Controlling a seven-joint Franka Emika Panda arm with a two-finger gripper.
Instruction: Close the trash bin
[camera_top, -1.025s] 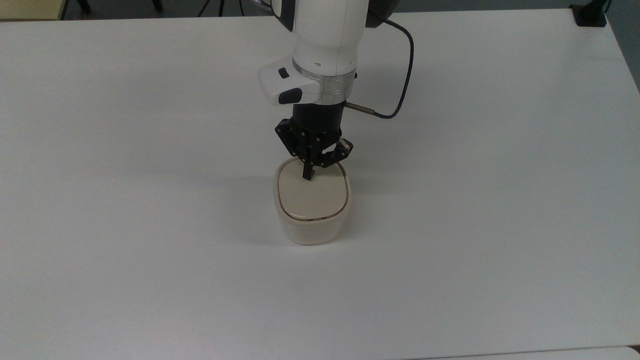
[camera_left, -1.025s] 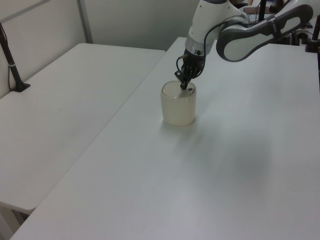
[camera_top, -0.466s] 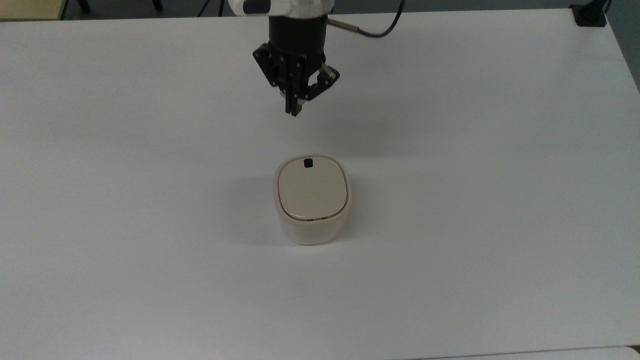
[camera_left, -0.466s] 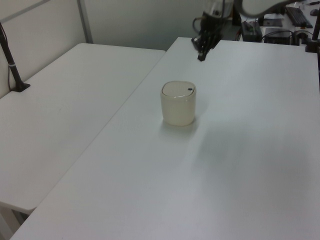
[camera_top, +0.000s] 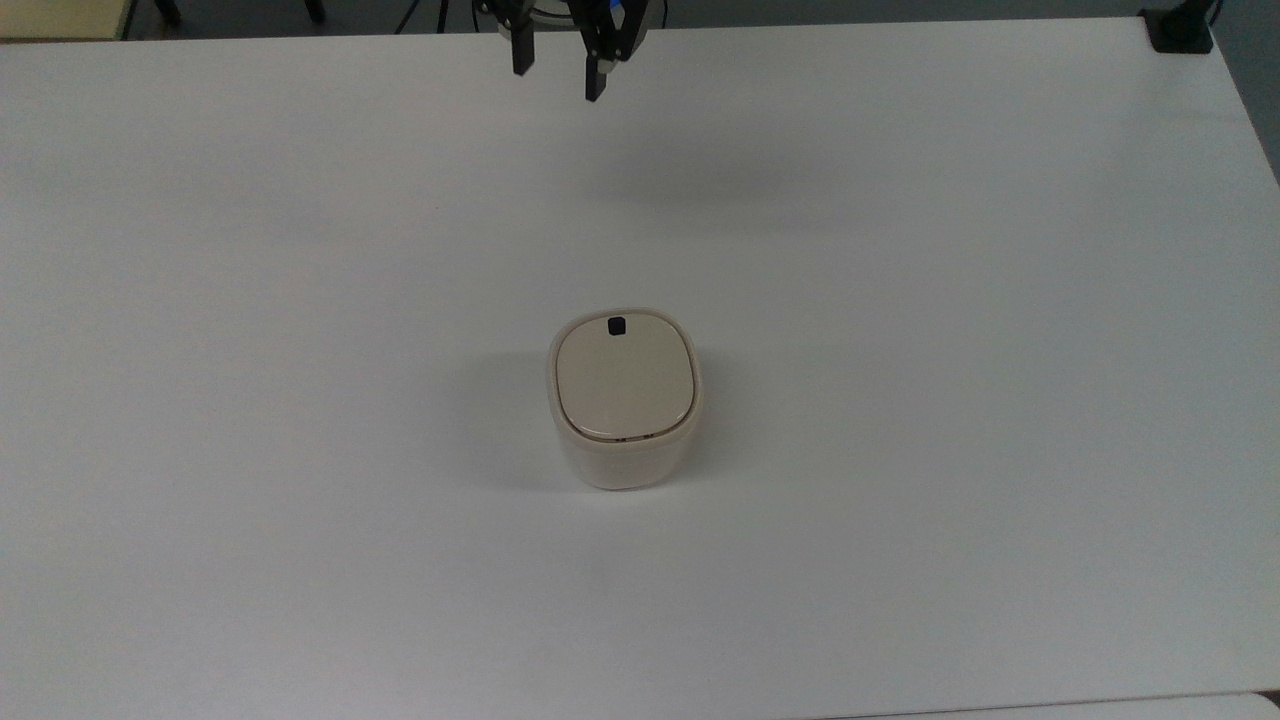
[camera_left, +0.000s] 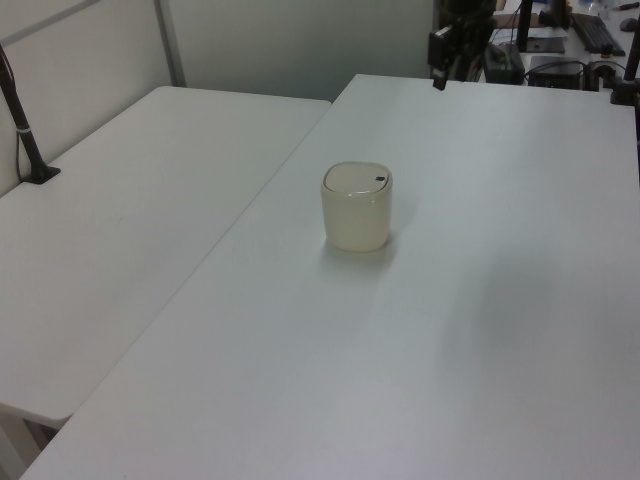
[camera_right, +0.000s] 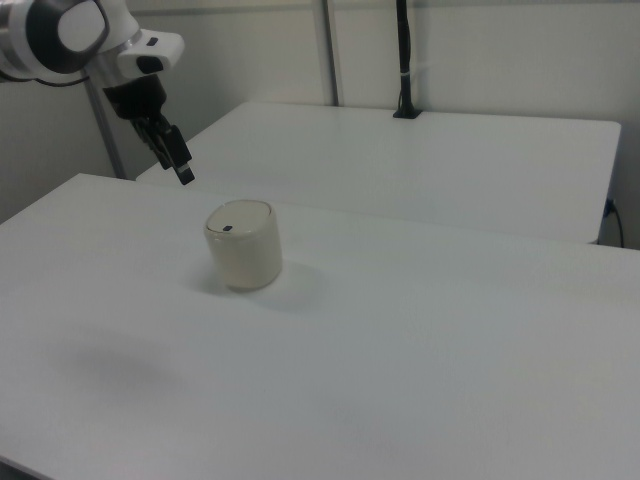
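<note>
The trash bin (camera_top: 622, 455) stands in the middle of the white table (camera_top: 950, 300), cream-white with rounded corners. Its flat beige lid (camera_top: 625, 380) lies flush in the rim, with the small black latch mark (camera_top: 616, 325) at the edge nearest the arm. The trash bin (camera_left: 356, 215) also stands at mid-table in the left view, and the trash bin (camera_right: 244, 252) sits left of centre in the right view. My gripper (camera_top: 557, 70) hangs high at the top view's top edge, far from the bin, open and holding nothing. The gripper (camera_left: 452, 70) and gripper (camera_right: 180, 165) are well above the table.
A second white table (camera_left: 130, 230) adjoins on the left view's left, with a black post (camera_left: 25, 140) clamped to it. A black clamp (camera_top: 1180, 30) sits at the top view's upper right corner. Desks with equipment (camera_left: 560, 40) stand behind the arm.
My gripper lifted off the lid and drew back up toward the top view's top edge. Its fingers went from shut to open. The bin has not moved and its lid stays flat.
</note>
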